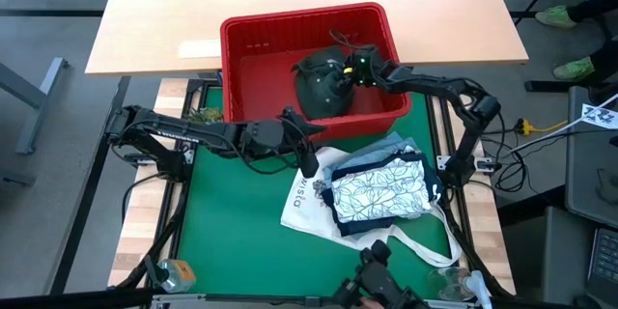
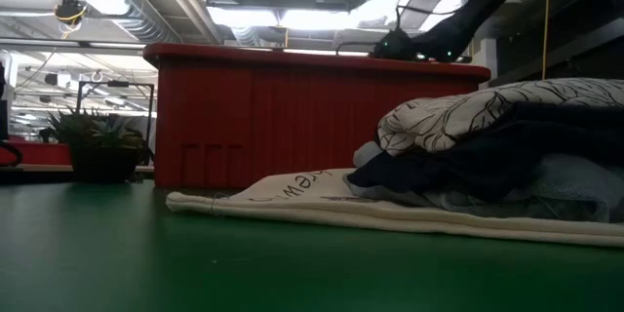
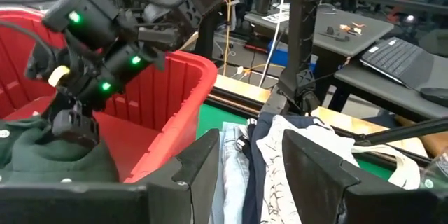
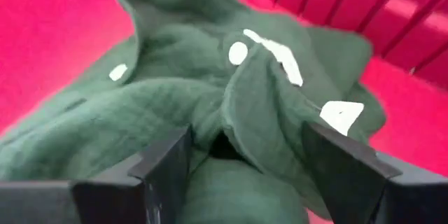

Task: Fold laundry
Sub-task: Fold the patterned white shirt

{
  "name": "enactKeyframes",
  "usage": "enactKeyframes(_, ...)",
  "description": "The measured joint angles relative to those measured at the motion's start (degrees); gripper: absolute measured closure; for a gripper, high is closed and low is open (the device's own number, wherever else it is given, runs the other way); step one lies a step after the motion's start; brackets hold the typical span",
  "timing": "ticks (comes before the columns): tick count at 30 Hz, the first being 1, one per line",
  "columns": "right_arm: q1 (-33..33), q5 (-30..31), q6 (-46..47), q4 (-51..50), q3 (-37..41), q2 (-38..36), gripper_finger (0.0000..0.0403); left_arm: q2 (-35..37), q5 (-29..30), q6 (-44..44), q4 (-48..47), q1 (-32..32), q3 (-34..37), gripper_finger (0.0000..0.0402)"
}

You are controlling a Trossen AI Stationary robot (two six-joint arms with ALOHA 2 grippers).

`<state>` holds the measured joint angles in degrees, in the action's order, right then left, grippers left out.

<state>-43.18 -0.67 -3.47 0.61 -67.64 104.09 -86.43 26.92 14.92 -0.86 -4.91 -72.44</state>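
Right gripper [image 1: 340, 70] sits inside the red basket [image 1: 253, 58], at about 12 o'clock on the table, fingers spread wide with nothing clamped. The green garment [image 4: 210, 112] lies directly under and ahead of them, bunched in a heap against the basket's near wall; a raised fold sits between the fingers, no clear long axis. Right arm is plainly the nearer one. Left gripper [image 1: 307, 159] hangs at table centre, just outside the basket's near wall, fingers parted, empty. Folded stack [image 1: 381, 188] rests on the tote bag [image 1: 301, 203] at 4 o'clock.
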Motion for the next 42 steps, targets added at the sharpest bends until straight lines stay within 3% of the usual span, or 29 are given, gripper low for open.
enactKeyframes(6, 0.0, -0.3, 0.0, -0.6, 0.0, 2.7, 0.0177, 0.0, 0.0, 0.0, 0.0, 0.0, 0.0, 0.025)
enactKeyframes(17, 0.0, -0.4, -0.1, 1.5, 0.0, 3.7, 0.0386, 0.0, 0.0, 0.0, 0.0, 0.0, 0.0, 0.025)
enactKeyframes(23, 0.1, -0.5, 0.1, 1.6, -0.7, 3.2, 0.0366, 0.0, 0.0, 0.0, -0.1, 0.0, 0.0, 0.025)
enactKeyframes(27, 0.1, -2.9, 0.2, -2.9, -5.0, 2.9, 0.0382, 0.0, 0.0, 0.0, -0.9, 0.0, 0.0, 0.025)
enactKeyframes(36, 0.1, -8.0, 0.2, -18.9, -23.8, 2.9, 0.0386, 0.0, 0.5, 0.0, -3.2, 0.0, 0.0, 0.025)
enactKeyframes(42, 0.1, -10.6, 0.2, -30.5, -37.8, 2.9, 0.0392, 0.0, 7.0, 0.0, -3.5, 0.3, 0.0, 0.025)
